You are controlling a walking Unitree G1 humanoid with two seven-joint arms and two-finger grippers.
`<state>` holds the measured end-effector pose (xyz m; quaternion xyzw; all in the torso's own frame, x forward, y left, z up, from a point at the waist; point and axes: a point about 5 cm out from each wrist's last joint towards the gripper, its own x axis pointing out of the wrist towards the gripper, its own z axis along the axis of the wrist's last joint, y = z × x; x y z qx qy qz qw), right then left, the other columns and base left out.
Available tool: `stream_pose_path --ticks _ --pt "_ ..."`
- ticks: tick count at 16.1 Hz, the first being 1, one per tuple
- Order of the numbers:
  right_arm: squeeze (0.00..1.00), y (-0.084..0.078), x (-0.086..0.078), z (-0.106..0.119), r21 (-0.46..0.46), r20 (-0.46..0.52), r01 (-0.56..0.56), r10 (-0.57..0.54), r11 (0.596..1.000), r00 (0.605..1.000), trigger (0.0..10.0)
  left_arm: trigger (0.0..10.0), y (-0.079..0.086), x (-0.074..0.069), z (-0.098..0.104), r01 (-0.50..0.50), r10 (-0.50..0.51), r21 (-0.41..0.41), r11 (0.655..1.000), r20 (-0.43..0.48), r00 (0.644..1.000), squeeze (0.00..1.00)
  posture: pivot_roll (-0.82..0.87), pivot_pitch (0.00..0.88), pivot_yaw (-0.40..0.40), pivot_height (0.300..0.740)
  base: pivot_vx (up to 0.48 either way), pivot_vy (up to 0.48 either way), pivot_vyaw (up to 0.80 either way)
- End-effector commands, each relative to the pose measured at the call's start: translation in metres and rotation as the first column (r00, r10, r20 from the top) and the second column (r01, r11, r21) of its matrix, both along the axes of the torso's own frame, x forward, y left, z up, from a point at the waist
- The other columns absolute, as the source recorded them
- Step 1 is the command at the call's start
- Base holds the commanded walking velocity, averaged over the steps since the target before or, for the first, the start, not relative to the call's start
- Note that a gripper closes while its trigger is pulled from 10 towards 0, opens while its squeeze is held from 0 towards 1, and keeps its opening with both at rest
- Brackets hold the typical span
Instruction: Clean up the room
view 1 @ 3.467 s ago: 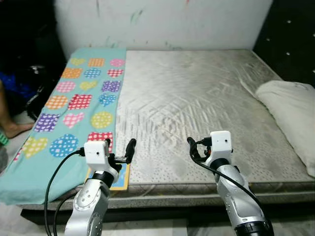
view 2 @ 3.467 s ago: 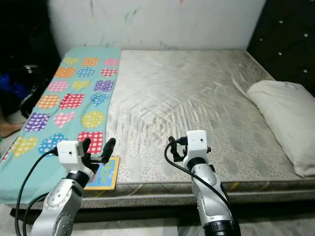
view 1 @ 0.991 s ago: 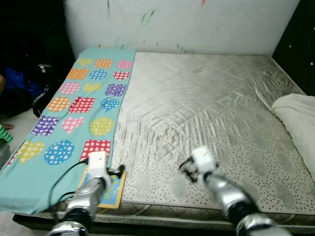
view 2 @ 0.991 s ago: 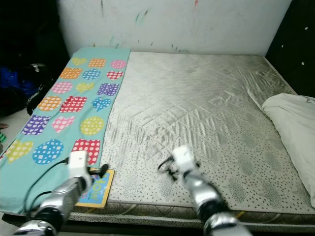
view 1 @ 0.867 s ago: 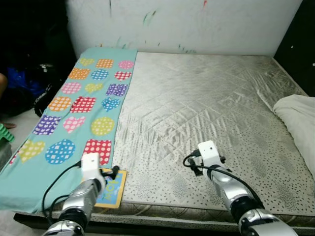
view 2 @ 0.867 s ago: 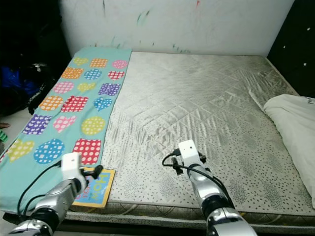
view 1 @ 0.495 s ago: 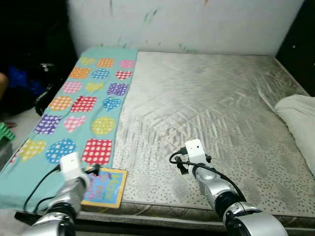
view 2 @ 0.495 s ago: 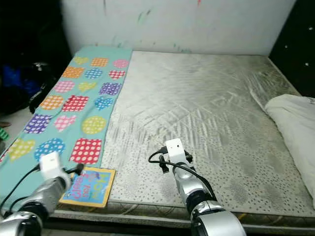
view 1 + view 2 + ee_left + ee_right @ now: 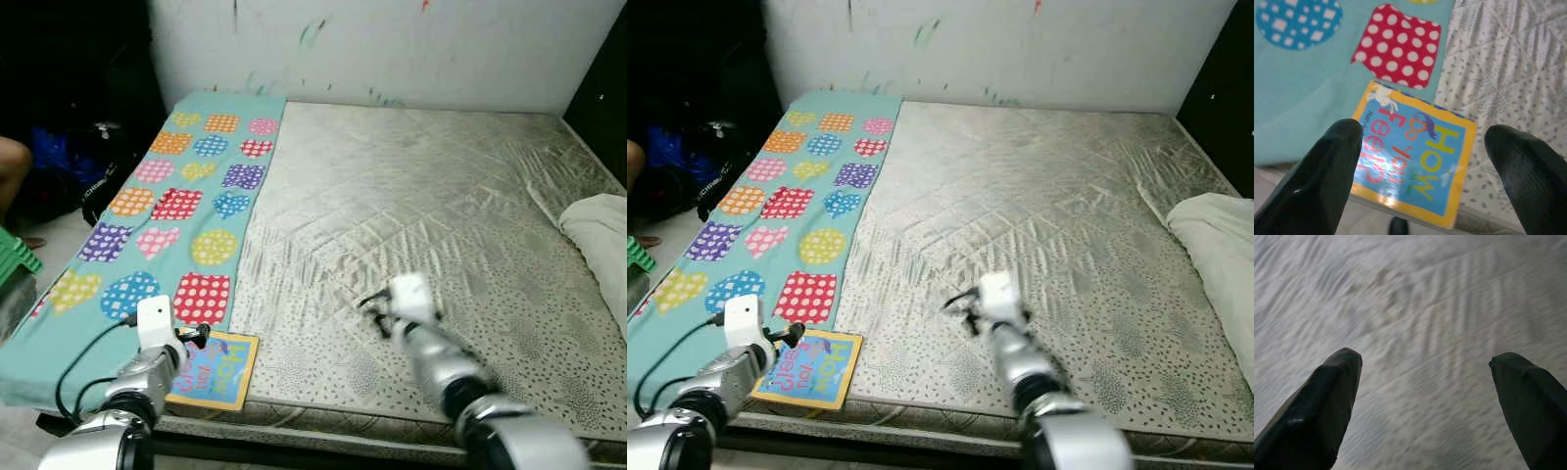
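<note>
Cleanup looked barely started imo. The book (image 9: 211, 369) was still lying flat at the front edge of the bed (image 9: 411, 206), near the left corner, nothing picked up yet. It sat half on the bare mattress, w/ its left part resting on the teal blanket (image 9: 147, 211) (the one w/ polka-dot hearts and circles), just below the red dotted patch. The pillow (image 9: 600, 227) was at the right side of the bed and tbh looked fine where it was, so the book seemed like the main thing left to deal with, as far as I could see. Some dark stuff was piled on the floor off to the left, plus part of a person's leg (image 9: 14, 162) over there, but too dim to say what needed tidying. Left claw (image 9: 1425, 161) was wide open, hovering right over the book; in the left wrist view the cover sat between the two fingers, w/ one finger over the blanket side and the other over the mattress side. Didn't look like it was touching the book yet, but can't say for sure. Right claw (image 9: 1425, 396) was also spread open, empty, out over bare mattress near the middle front, well apart from the book. That arm was blurry in the head views. So prob next: close on the book, which being flat and thin could be fiddly to get under.
</note>
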<state>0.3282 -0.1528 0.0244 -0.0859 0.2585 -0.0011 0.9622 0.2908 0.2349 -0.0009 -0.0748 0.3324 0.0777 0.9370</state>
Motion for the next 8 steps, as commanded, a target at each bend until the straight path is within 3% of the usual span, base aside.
stream_pose_path --ticks 1,4,6,8 --pt "0.0 -0.008 0.007 0.01 0.028 0.049 0.033 -0.034 0.999 0.998 10.0 10.0 0.01 -0.002 0.002 0.017 -0.017 0.026 1.0 0.014 1.0 0.0 -0.08 0.0 -0.008 0.74 0.0 0.0 0.0" --pt "0.0 -0.029 0.005 0.012 0.07 0.085 0.05 -0.056 0.996 0.995 10.0 10.0 0.019 -0.01 0.003 0.04 -0.043 0.031 0.999 0.095 0.995 0.0 -0.08 0.0 -0.016 0.74 0.0 0.0 0.0" --pt "0.0 -0.037 -0.002 0.01 0.082 0.129 0.0 -0.01 0.997 0.992 10.0 10.0 0.014 -0.025 0.004 0.087 -0.099 0.058 0.994 0.255 0.962 0.0 -0.08 0.0 -0.022 0.74 0.0 0.0 0.0" --pt "0.0 -0.04 -0.009 0.011 0.041 0.189 -0.081 0.072 0.996 0.979 10.0 10.0 0.014 -0.041 0.009 0.092 -0.134 0.135 0.987 0.345 0.929 0.0 -0.07 0.0 -0.032 0.74 0.0 0.0 0.0"
